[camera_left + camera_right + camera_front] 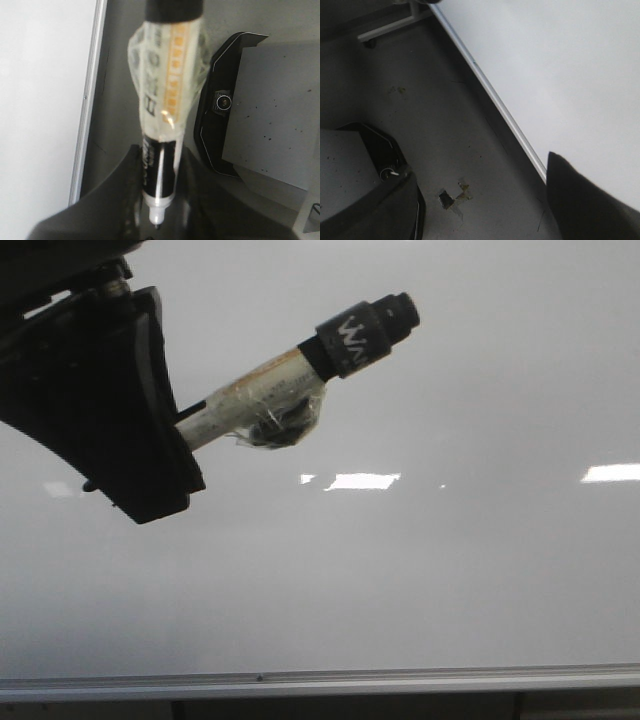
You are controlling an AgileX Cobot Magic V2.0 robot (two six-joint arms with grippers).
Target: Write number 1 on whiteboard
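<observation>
Your large glossy pale grey-white whiteboard (420, 580) fills the front view beyond the arms, with no black stroke of the number 1 visible on it yet. Your left gripper (159, 200), the nearer one, is clamped on a taped, black-capped marker (290, 380) whose long axis slants up and away from the board's silver bottom rail (400, 678). The right gripper (485, 200) stands wide and empty near that rail.

The front view faced the whiteboard (400, 570) closely, while both wrist views looked down along its silver rail (87, 105) toward the floor (420, 110).
</observation>
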